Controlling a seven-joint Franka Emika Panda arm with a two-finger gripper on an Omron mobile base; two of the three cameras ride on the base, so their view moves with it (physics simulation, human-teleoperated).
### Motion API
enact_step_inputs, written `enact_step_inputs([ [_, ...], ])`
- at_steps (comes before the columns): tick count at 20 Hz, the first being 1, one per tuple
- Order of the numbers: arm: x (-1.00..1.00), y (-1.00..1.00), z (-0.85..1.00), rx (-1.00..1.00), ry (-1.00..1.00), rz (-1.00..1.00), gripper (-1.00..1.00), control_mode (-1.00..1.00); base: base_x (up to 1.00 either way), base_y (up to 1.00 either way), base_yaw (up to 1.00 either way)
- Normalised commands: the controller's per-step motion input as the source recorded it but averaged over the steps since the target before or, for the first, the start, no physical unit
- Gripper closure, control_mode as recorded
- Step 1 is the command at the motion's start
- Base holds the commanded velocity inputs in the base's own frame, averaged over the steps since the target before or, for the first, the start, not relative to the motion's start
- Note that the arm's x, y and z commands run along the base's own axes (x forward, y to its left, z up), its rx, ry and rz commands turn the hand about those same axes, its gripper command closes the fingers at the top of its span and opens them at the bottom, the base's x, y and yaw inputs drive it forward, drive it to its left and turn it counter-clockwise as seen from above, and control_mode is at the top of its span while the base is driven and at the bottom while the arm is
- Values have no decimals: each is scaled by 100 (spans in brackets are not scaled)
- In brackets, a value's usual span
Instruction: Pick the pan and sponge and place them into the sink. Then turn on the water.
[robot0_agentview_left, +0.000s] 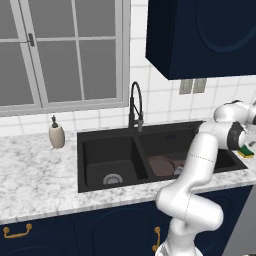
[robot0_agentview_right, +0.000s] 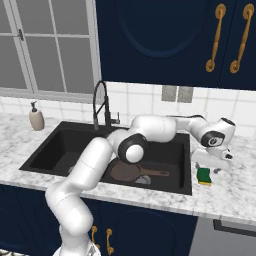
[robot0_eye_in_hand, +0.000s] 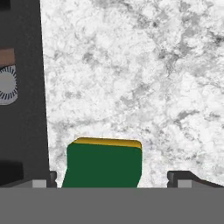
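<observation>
Pan (robot0_agentview_right: 127, 171) is already down in the right basin of the sink (robot0_agentview_right: 55, 134), handle pointing right, so 1 of 2 items looks done. I'm on the sponge (robot0_agentview_right: 203, 175) now: it sits on the marble counter (robot0_agentview_right: 235, 195) just beside the sink's right rim, green face up with the yellow layer showing at its far edge in the hand view.

Gripper (robot0_agentview_right: 216, 167) hangs over it, fingers spread wide. In the hand view the 2 tips (robot0_eye_in_hand: 181, 178) sit either side of the sponge (robot0_eye_in_hand: 104, 164), which is off-centre toward the left tip.

To do this well I'd nudge sideways until the sponge is centred in the gap, then drop straight down until the tips nearly meet the counter, and close gently since it looks soft. After that it's a short carry left over the rim. Faucet (robot0_agentview_right: 102, 107) is untouched, so water comes last.
</observation>
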Motion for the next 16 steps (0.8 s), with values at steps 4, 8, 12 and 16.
enact_step_inputs([
  [4, -30, 9, 0, -1, 0, 0, -100, -100, 0, 0, 0],
  [8, -5, 9, 0, -3, 0, 0, -100, -100, 0, 0, 0],
  [12, -24, 19, 0, -5, 0, 0, -100, -100, 0, 0, 0],
  [16, -3, 17, -16, -5, 0, 0, -100, -100, 0, 0, 0],
])
